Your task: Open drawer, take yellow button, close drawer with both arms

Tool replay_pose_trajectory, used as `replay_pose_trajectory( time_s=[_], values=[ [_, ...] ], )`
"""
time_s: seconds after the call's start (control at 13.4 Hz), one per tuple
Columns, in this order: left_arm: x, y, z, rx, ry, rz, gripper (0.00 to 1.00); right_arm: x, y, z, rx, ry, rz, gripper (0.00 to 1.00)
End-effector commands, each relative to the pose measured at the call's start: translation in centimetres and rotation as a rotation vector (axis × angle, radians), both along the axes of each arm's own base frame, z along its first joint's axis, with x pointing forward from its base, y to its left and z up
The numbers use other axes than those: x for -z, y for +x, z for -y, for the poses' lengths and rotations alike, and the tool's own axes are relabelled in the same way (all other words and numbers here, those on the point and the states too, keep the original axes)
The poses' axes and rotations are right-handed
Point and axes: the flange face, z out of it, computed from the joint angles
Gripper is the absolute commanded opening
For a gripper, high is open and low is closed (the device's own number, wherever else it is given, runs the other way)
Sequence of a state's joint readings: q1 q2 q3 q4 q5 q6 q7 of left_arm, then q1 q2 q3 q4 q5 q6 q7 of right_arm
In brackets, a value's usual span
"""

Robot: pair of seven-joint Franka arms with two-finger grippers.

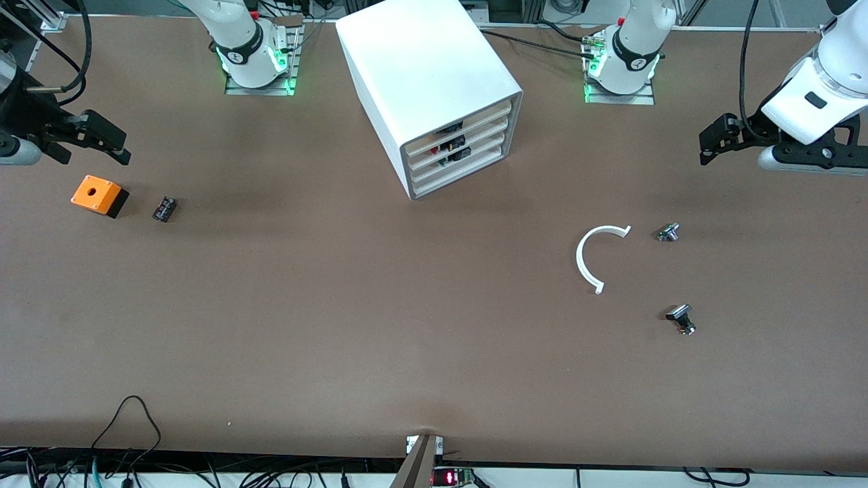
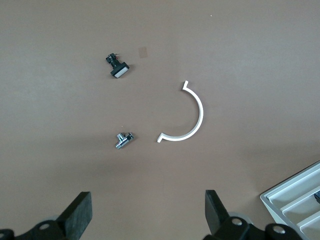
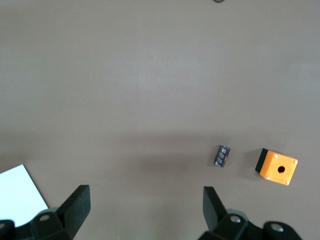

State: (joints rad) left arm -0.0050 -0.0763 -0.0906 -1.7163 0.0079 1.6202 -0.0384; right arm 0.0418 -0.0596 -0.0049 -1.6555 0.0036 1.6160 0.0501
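The white cabinet [image 1: 427,74] stands at the middle of the table near the arms' bases, its four drawers facing the front camera. The topmost drawer [image 1: 468,122] is pushed in flush. Dark parts show through the drawer fronts' cut-outs, but the button is out on the table. My left gripper [image 1: 711,144] hangs open over the table at the left arm's end, and in its wrist view [image 2: 148,215] nothing lies between its fingers. My right gripper [image 1: 121,148] hangs open over the right arm's end of the table, likewise empty [image 3: 146,210].
The button, an orange box with a hole [image 1: 98,195], and a small black block [image 1: 164,208] lie below the right gripper. A white half ring [image 1: 597,257], a small metal part [image 1: 668,232] and a black-and-metal part [image 1: 681,318] lie toward the left arm's end.
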Motion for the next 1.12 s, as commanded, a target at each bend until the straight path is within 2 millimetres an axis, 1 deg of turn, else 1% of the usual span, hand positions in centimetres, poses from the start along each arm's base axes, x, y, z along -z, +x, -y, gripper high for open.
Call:
replay_pose_trajectory(
  time_s=[0.0,0.15,0.3,0.37,0.45,0.6,0.67,0.75,0.82,0.9,1.05],
  values=[
    [-0.6,0.2,0.0,-0.009,-0.014,-0.012,0.99,-0.7,-0.1,-0.2,-0.032,0.001,-0.017,1.0],
    [-0.6,0.2,0.5,0.0,-0.016,-0.011,0.99,-0.4,-0.1,-0.6,-0.076,0.007,-0.029,1.0],
    [-0.7,0.2,1.0,0.009,-0.015,-0.014,0.99,0.6,0.4,-0.4,-0.154,0.012,-0.048,1.0],
    [-0.7,-0.1,2.0,0.032,-0.012,-0.034,0.99,1.3,0.7,-0.3,-0.153,0.012,-0.062,1.0],
    [-1.0,-0.5,2.6,0.044,-0.01,-0.055,0.99,1.7,0.9,-0.1,-0.148,0.012,-0.059,1.0],
    [-0.7,-1.7,4.9,0.083,-0.063,-0.128,0.99,4.0,2.2,-0.1,-0.101,0.014,-0.093,1.0],
    [-0.7,-2.1,5.6,0.097,-0.078,-0.15,0.99,5.1,2.8,-0.4,-0.06,0.012,-0.103,1.0],
    [-0.5,-2.4,6.8,0.112,-0.117,-0.172,0.99,5.9,3.4,-1.3,-0.028,0.01,-0.103,1.0],
    [0.6,-2.3,8.0,0.125,-0.162,-0.215,0.99,6.9,3.9,-2.2,-0.008,0.007,-0.108,1.0],
    [1.5,-2.7,9.2,0.146,-0.2,-0.279,0.99,7.7,4.4,-3.0,0.008,0.005,-0.11,1.0],
    [2.7,-3.4,10.7,0.172,-0.282,-0.382,0.99,9.6,5.4,-4.6,0.033,0.007,-0.11,1.0]
  ],
)
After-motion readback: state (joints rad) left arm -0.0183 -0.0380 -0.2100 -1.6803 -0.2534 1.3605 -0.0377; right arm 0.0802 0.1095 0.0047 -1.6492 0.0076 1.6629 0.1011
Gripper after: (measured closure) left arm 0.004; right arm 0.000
